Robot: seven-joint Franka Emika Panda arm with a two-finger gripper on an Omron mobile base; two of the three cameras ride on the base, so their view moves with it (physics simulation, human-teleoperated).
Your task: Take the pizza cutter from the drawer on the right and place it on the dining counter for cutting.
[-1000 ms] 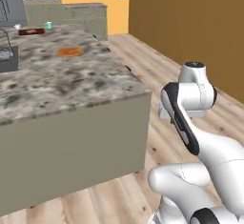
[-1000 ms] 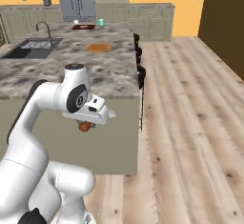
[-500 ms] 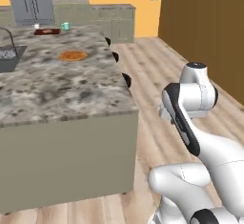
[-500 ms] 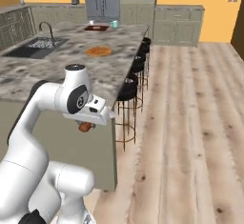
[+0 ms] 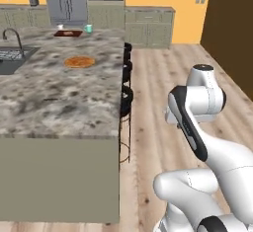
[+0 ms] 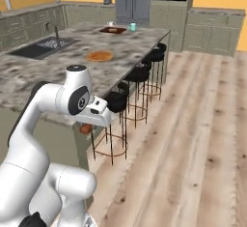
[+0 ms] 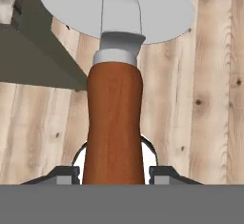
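Observation:
The pizza cutter [image 7: 114,118] has a reddish-brown handle and a round silver blade [image 7: 157,13] that points away from the hand. My gripper [image 7: 114,173] is shut on the handle's lower end, over wooden floor. In the right base view the gripper [image 6: 90,123] hangs beside the arm's wrist with the cutter's brown handle [image 6: 85,129] under it, lower than the counter top and just off its near corner. The dining counter [image 5: 59,97] [image 6: 24,76] has a mottled granite top with a dark sink [image 6: 41,47] and a faucet. The drawer is out of view.
A pizza [image 5: 79,61] [image 6: 100,56] lies on the dining counter. Black bar stools [image 6: 137,74] [image 5: 126,95] line its right side. A cup [image 6: 132,26] and a board stand at its far end. Open wooden floor [image 6: 193,124] stretches to the right. Cabinets and a fridge line the back wall.
The whole picture has shifted: the base has driven and turned, so the counter's end and the stools now face me. The arm keeps its pose with the cutter still gripped.

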